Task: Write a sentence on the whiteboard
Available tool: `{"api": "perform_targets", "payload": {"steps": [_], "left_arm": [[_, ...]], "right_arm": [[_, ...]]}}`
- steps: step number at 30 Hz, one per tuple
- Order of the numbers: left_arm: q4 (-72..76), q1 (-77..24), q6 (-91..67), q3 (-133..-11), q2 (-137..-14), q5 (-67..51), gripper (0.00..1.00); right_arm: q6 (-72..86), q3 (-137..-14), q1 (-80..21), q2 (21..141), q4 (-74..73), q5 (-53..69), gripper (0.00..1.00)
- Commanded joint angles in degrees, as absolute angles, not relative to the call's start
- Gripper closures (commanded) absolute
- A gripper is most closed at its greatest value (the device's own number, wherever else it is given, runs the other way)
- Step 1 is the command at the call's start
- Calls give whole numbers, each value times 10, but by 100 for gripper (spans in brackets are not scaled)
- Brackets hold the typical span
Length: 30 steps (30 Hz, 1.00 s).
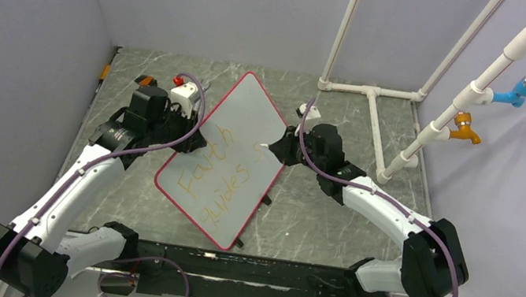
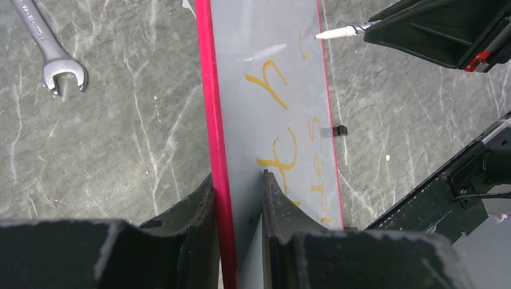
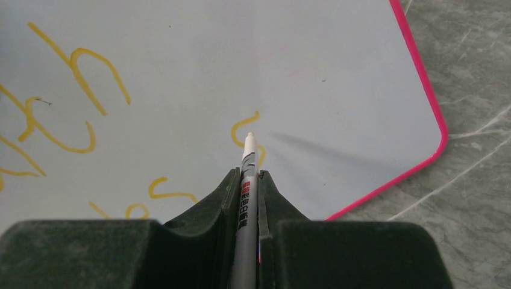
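Now we seem to be partway through the sentence [image 1: 227, 179] on the whiteboard [image 1: 250, 110]: left gripper [image 2: 236, 180] clamps its rim, right gripper [image 3: 247, 176] clamps the marker [image 3: 249, 158]; next, lift the tip cleanly.

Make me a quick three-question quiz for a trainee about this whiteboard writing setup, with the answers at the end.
1. True or false: the left gripper is clamped on the red-rimmed edge of the whiteboard.
2. Multiple choice: what does the right gripper hold between its fingers? A) an eraser B) a marker C) a brush
3. Short answer: in the left wrist view, which metal tool lies on the table to the left of the board?

Key: 1 true; 2 B; 3 a wrench.
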<state>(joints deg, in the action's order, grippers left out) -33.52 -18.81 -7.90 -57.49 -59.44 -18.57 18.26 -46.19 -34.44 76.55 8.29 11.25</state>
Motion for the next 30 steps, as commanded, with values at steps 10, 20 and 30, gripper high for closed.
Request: {"api": "perform_targets", "payload": {"steps": [10, 20, 30], "left_arm": [[-350, -190, 6, -562, -595, -125, 100], [-349, -191, 6, -563, -597, -125, 100], [-350, -191, 7, -563, -597, -126, 100]], "right_arm": [[181, -502, -344, 800, 116, 119, 100], [173, -516, -343, 823, 111, 103, 100], [171, -551, -340, 844, 90, 79, 100]]}}
